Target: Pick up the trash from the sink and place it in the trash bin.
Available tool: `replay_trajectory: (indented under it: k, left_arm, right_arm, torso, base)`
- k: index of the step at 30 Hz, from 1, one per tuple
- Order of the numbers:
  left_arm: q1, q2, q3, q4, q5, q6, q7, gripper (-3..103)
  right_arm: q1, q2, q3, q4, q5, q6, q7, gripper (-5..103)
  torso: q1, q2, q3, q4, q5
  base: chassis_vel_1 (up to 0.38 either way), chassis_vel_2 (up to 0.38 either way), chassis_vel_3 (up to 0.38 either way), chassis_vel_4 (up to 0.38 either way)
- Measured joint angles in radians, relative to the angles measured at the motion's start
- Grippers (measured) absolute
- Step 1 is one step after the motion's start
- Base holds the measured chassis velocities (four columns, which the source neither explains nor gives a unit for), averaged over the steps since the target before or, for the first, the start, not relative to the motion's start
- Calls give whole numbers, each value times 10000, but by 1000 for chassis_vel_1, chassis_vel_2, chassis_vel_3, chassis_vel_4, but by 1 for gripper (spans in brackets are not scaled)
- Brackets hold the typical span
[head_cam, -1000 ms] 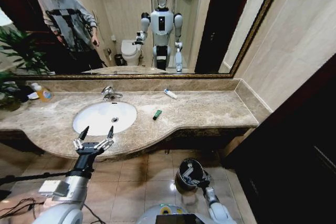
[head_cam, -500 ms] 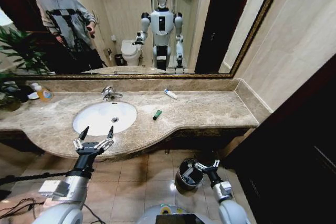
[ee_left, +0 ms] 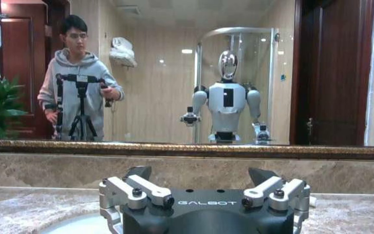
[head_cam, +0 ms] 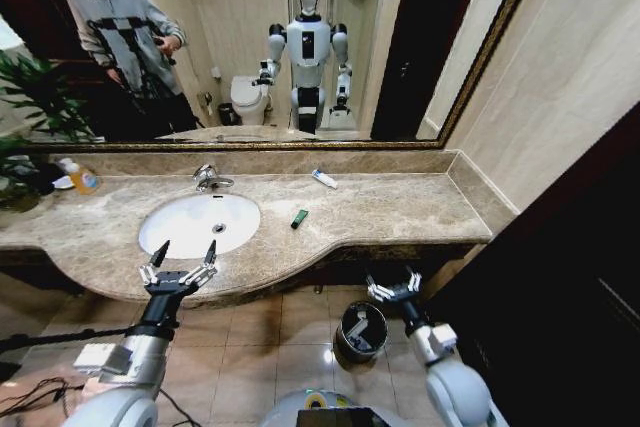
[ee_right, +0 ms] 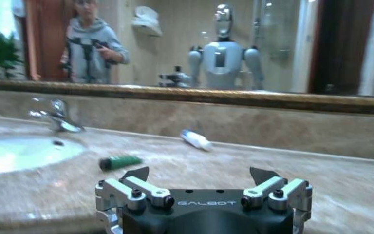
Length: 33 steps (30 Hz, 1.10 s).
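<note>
A small dark green tube [head_cam: 299,218] lies on the beige countertop just right of the white oval sink [head_cam: 180,219]; it appears again in the right wrist view [ee_right: 121,161]. A white tube [head_cam: 324,179] [ee_right: 196,139] rests farther back near the mirror. The basin itself looks bare. My left gripper [head_cam: 180,262] [ee_left: 200,173] hovers open at the counter's front edge before the sink. My right gripper [head_cam: 393,285] [ee_right: 198,174] is open and holds nothing, raised to counter-edge height above the black trash bin [head_cam: 342,332] on the floor.
A chrome faucet [head_cam: 210,178] stands behind the basin. A pump bottle of orange liquid [head_cam: 82,178] and a plant [head_cam: 25,117] sit at the far left. A dark wooden door [head_cam: 560,277] flanks the right side. The large mirror reflects a person with a tripod.
My right arm has lifted from down at the bin to counter-edge height, shifting right. The left arm has stayed in place.
</note>
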State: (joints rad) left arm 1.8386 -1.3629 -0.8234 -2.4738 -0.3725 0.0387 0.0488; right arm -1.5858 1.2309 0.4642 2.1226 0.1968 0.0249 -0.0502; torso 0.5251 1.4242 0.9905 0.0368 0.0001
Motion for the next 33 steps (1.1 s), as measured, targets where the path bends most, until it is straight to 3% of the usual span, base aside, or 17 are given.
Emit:
replay_trajectory:
  k: [4, 10, 13, 18, 25, 30, 33]
  left_arm:
    - [0, 1, 0, 0, 0, 0, 0, 100]
    - [0, 0, 0, 0, 0, 0, 0, 100]
    - [0, 1, 0, 0, 0, 0, -1, 100]
    - [0, 0, 1, 0, 0, 0, 1, 100]
    - [0, 0, 0, 0, 0, 0, 0, 100]
    - [0, 0, 1, 0, 0, 0, 2, 100]
    - [0, 0, 0, 0, -1, 0, 0, 100]
  right_arm:
    - [1423, -874, -822, -423, 476, -469, -36, 100]
    - [2854, -1453, -1602, -1019, 1081, -644, -86, 100]
    - [4237, -1675, -2506, -1400, 1429, -864, -221, 100]
    - [5313, -1501, -3516, -1624, 1535, -1307, -82, 100]
    - [6566, -1054, -5503, -1911, 1515, -2467, 987, 100]
    - [7308, -715, -6274, -2522, 1495, -2718, 1347, 100]
    - [8254, -28, -6971, -3719, 1410, -2742, 2055, 100]
  torso:
    - [0, -1, 1, 0, 1]
    - [0, -1, 0, 1, 1]
    - [1, -1, 1, 1, -2]
    - [1, -2, 1, 2, -2]
    - [0, -1, 0, 0, -4]
    - [0, -1, 0, 0, -2]
    - [0, -2, 0, 0, -3]
  base:
    - [0, 0, 0, 0]
    - [0, 0, 0, 0]
    - [0, 0, 0, 0]
    - [0, 0, 0, 0]
    - [0, 0, 0, 0]
    - [0, 0, 0, 0]
    - [0, 0, 0, 0]
